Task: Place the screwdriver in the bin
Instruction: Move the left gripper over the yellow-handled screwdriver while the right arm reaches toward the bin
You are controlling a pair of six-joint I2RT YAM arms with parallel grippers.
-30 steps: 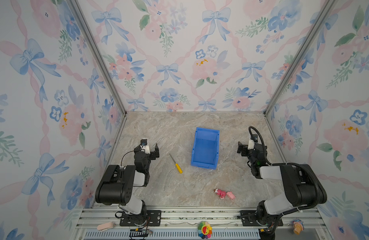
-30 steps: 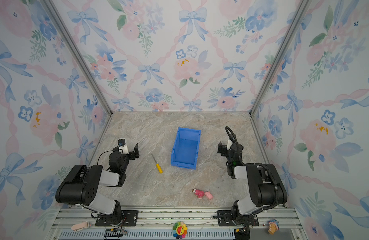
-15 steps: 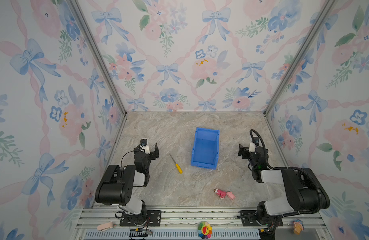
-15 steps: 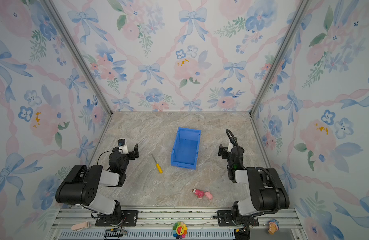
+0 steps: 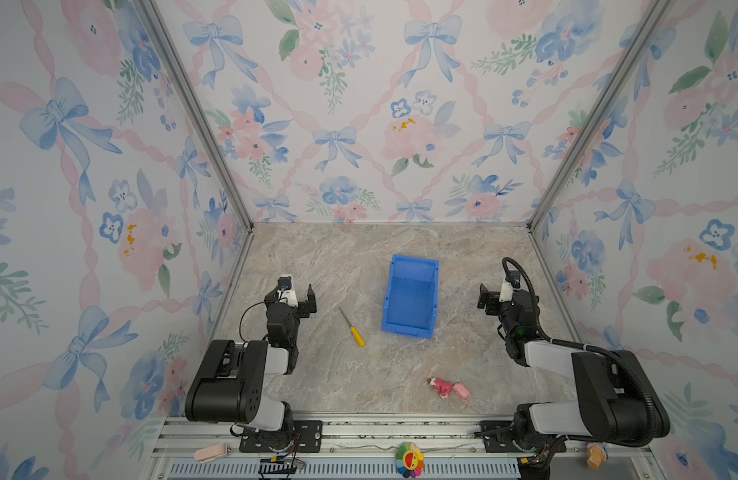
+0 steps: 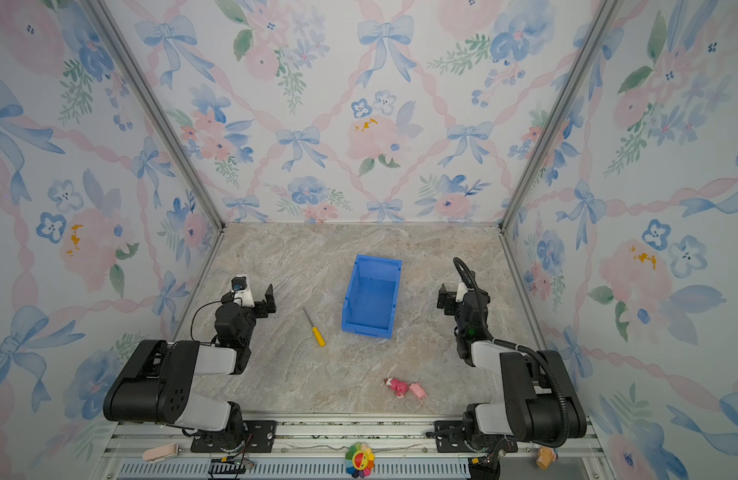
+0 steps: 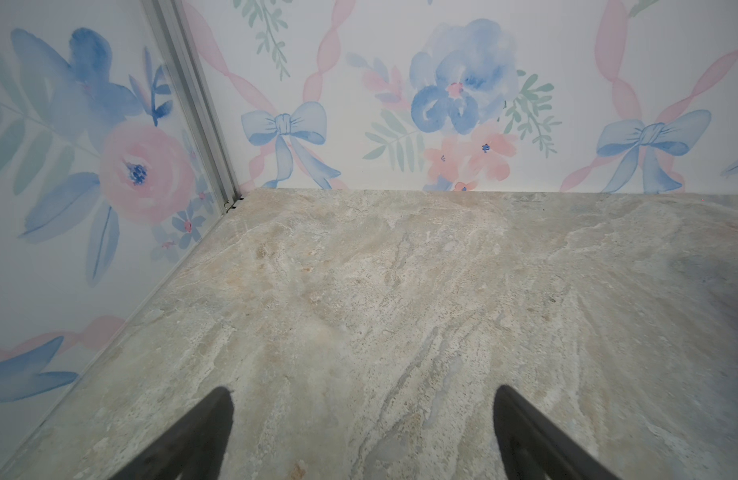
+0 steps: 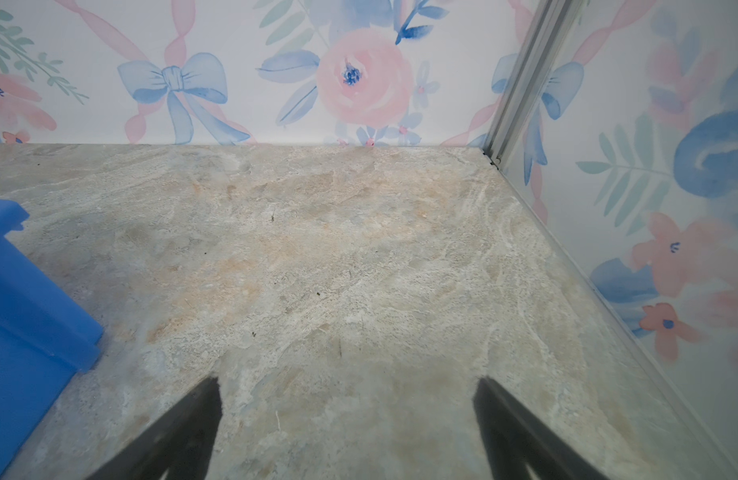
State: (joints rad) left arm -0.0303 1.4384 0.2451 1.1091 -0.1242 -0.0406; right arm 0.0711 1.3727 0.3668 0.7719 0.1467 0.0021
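A: Where is the small slim screwdriver (image 5: 351,326) with the yellow plastic handle and thin dark metal shaft?

B: Flat on the beige marble-look tabletop (image 5: 342,257), outside the bright blue rectangular plastic bin (image 5: 409,299). In both top views it lies near the bin's left wall without touching it. The yellow handle points toward the robot bases and the shaft slants away to the back left.

A: And the bin itself?

B: Upright near the middle of the tabletop, with its lower front lip facing the bases. The right wrist view catches 1 corner of it at the edge of the picture.

A: How is the left gripper (image 7: 362,388) set?

B: Spread wide. Its 2 dark fingers (image 7: 209,424) stand well apart with only tabletop between them, and it holds nothing. In both top views it sits over the left side of the tabletop, with the screwdriver between it and the bin.

A: And the right gripper (image 8: 348,380)?

B: Also wide, gripping nothing. It is over the tabletop to the right of the bin and apart from it.

A: Anything else lying around?

B: 1 small pink toy figure (image 5: 448,387) lies on the tabletop near the front edge. It is well apart from the screwdriver and closer to the right arm.
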